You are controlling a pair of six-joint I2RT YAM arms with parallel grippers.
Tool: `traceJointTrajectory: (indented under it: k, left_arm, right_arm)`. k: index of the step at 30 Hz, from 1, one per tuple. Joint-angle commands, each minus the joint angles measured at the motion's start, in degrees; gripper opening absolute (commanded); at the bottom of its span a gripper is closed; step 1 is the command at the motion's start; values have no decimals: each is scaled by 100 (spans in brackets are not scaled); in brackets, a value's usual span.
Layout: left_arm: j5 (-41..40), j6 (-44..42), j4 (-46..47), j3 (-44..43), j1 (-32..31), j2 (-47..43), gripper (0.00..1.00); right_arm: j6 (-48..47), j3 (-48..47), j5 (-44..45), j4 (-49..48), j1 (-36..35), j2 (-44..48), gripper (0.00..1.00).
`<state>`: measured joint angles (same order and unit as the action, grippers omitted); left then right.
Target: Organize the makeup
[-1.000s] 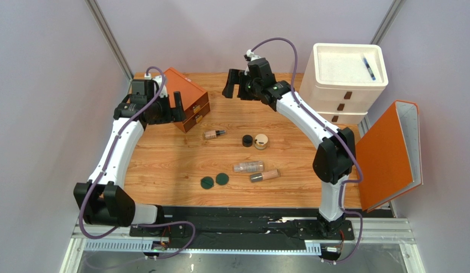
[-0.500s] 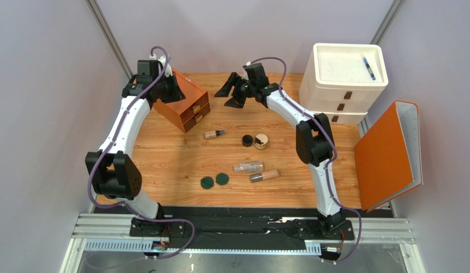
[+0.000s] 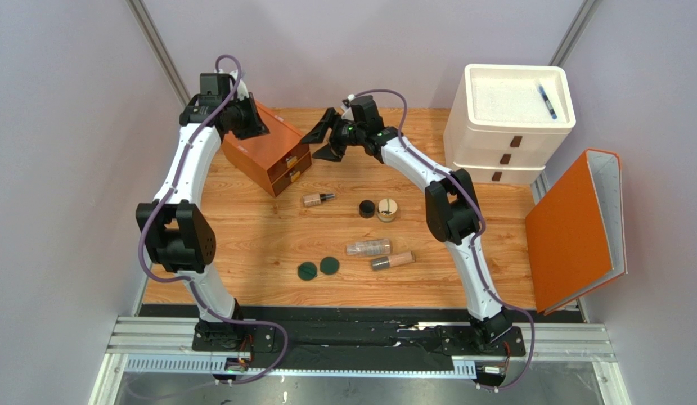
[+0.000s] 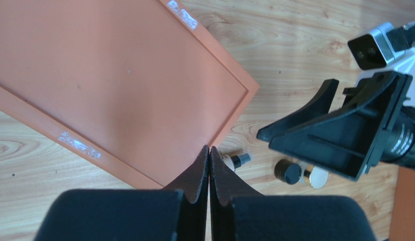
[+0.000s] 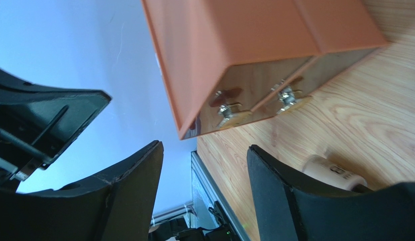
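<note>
Orange drawer box (image 3: 271, 156): your L fingers (image 4: 198, 173) together over its top, prob. to brace it; R fingers (image 5: 129, 191) apart, empty, facing drawer pulls (image 5: 229, 108).

Bright, even light; soft shadows, sharp focus.

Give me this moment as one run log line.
left jaws: shut, empty, over orange drawer box | right jaws: open, empty, facing its drawer fronts | makeup: all loose on table

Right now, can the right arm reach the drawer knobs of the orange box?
Probably yes. The right gripper faces the orange box and its drawer knobs with jaws open, and nothing stands between them.
</note>
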<state>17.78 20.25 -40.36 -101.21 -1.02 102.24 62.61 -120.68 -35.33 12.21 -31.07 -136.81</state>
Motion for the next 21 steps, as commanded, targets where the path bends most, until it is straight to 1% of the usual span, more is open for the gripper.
traceJointTrajectory:
  k: [1,8,21]
  left_arm:
    - [164,321,-367,-215,66,209,0]
    - [366,558,-359,-92,66,402,0]
    - [481,603,-447,-66,66,446,0]
  right_arm:
    - [-3,-632,-264,114,-215,-311,65]
    - [-302,-614,-220,528,-207,-399,62]
    - [-205,-904,-18,704,-207,-855,63]
